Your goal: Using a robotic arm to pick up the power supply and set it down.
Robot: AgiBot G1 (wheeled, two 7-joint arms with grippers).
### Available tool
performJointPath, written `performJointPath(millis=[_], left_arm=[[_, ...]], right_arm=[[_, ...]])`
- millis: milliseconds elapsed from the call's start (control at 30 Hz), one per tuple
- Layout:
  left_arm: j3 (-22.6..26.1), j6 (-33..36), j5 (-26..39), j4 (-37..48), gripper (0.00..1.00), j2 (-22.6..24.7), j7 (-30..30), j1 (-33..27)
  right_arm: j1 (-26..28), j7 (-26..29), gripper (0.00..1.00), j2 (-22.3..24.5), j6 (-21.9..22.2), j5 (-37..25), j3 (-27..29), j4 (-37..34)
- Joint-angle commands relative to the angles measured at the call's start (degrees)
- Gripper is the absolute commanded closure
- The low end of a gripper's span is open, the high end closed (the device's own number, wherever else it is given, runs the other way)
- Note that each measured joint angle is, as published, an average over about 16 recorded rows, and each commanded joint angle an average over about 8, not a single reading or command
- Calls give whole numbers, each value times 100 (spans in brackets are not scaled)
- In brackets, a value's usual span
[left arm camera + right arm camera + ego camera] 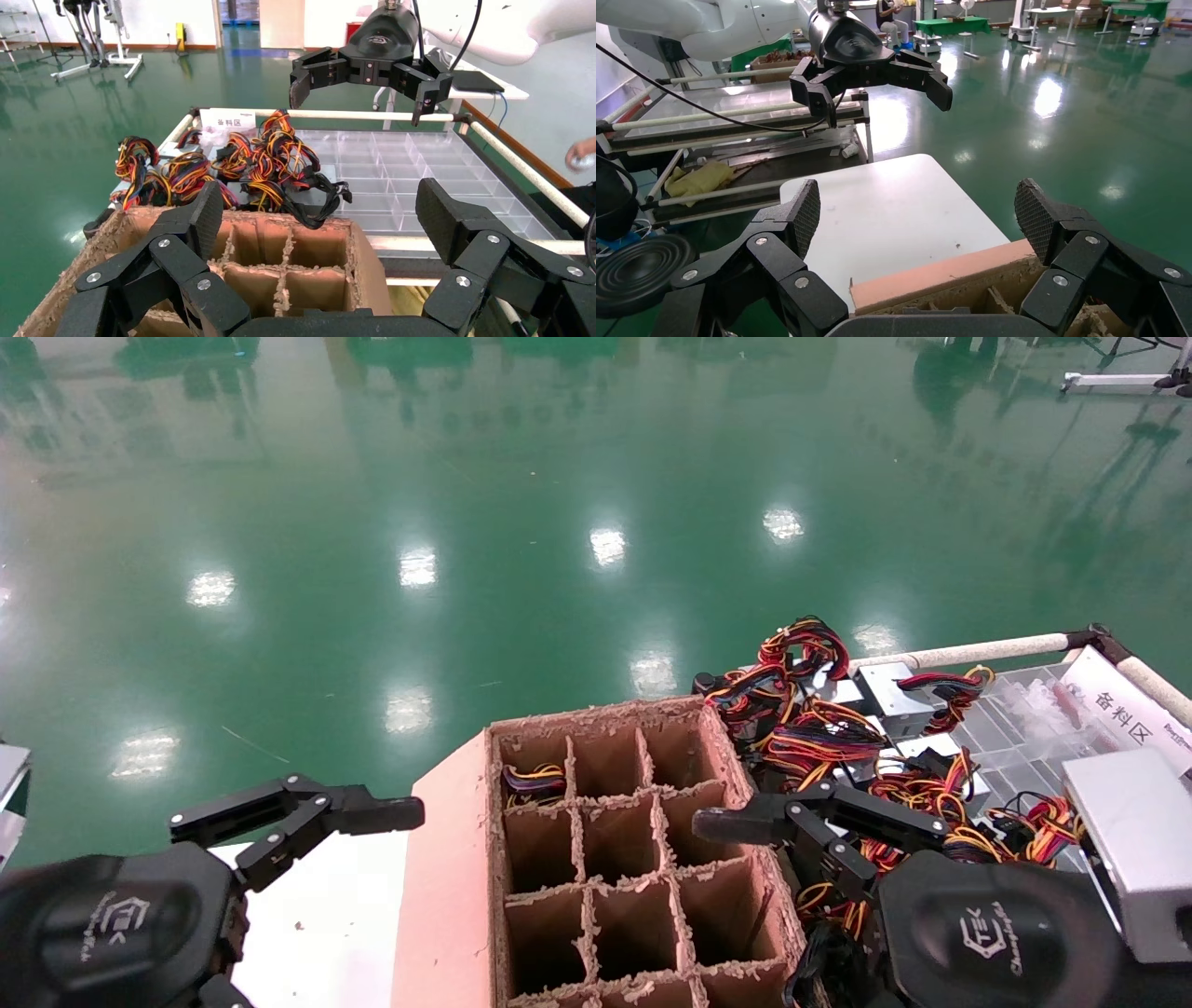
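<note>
Beside the cardboard grid box [605, 859], tangled power supplies [866, 728]; left claw [320, 210] and right claw [916, 210] gape wide

White sign [1122, 714] on rack reads "备料区"; smaller print illegible.

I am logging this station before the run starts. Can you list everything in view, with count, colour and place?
cardboard grid box: one, brown, centre front; one far-left cell holds a wire bundle.
power supplies: several, exact count unclear, silver-grey under red, yellow, orange and black wires, heaped to the right of the box.
clear divided tray: one, transparent, beyond the heap.
white table: one, left of the box.
floor: green, glossy.
left gripper: black, open, over the white table.
right gripper: black, open, at the box's right edge.
</note>
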Motion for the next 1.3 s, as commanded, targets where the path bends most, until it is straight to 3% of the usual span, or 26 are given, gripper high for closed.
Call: performJointPath(millis=[33, 1300], left_arm=[[0, 0, 0, 0, 100, 0, 0, 0], [0, 0, 0, 0, 100, 0, 0, 0]], right_arm=[[0, 0, 0, 0, 0, 0, 0, 0], [0, 0, 0, 0, 0, 0, 0, 0]])
